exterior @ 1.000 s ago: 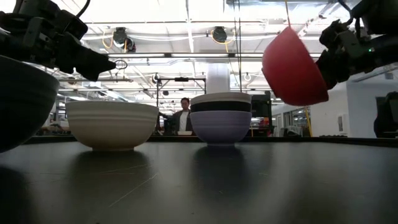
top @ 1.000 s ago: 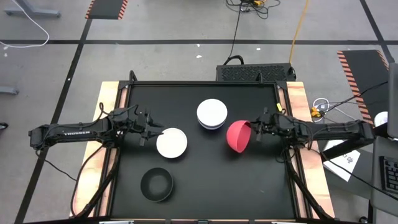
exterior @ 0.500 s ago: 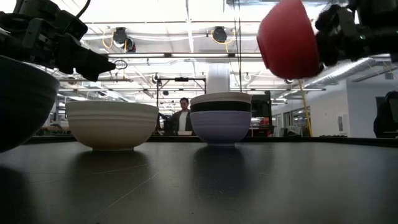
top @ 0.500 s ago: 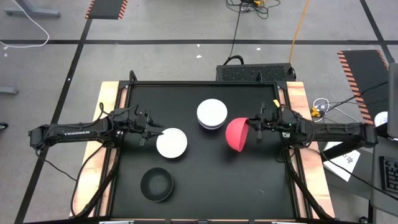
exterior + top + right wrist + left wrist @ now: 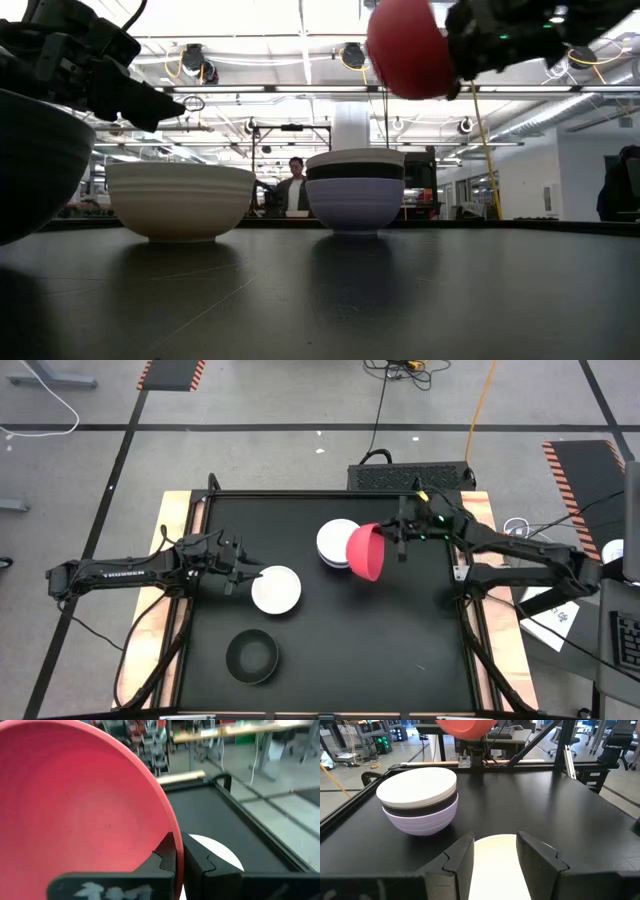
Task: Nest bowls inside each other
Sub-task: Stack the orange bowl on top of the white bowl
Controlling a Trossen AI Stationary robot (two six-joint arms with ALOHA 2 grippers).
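Note:
My right gripper (image 5: 393, 543) is shut on the red bowl (image 5: 366, 552) and holds it in the air just right of the stack (image 5: 340, 543). The stack is a white bowl in a black one in a lavender one (image 5: 355, 190), standing on the lavender bowl's base. A single white bowl (image 5: 276, 590) stands upright near the table's middle. My left gripper (image 5: 248, 573) is open and hovers above this bowl's left rim; the low view shows the gripper (image 5: 165, 100) clear of the bowl (image 5: 180, 200). A black bowl (image 5: 252, 656) stands near the table's near edge. My right gripper holds the red bowl by its rim (image 5: 176, 840), one finger (image 5: 165, 857) inside the bowl and one (image 5: 202, 857) outside. The fingers come roughly level from the table's right. The bowl is lifted clear and tipped on its side, its opening toward the gripper (image 5: 405, 50).
The black mat (image 5: 420, 640) has bare room on its right half and near-right corner. Wooden strips (image 5: 172, 520) border the mat on the left and right. Beyond the far edge, a person (image 5: 294, 185) stands far off in the room.
My right gripper has risen and moved toward the table's left and far edge, toward the stack. It has carried the red bowl from right of the stack to a place high beside it. The left arm and the other bowls have kept still.

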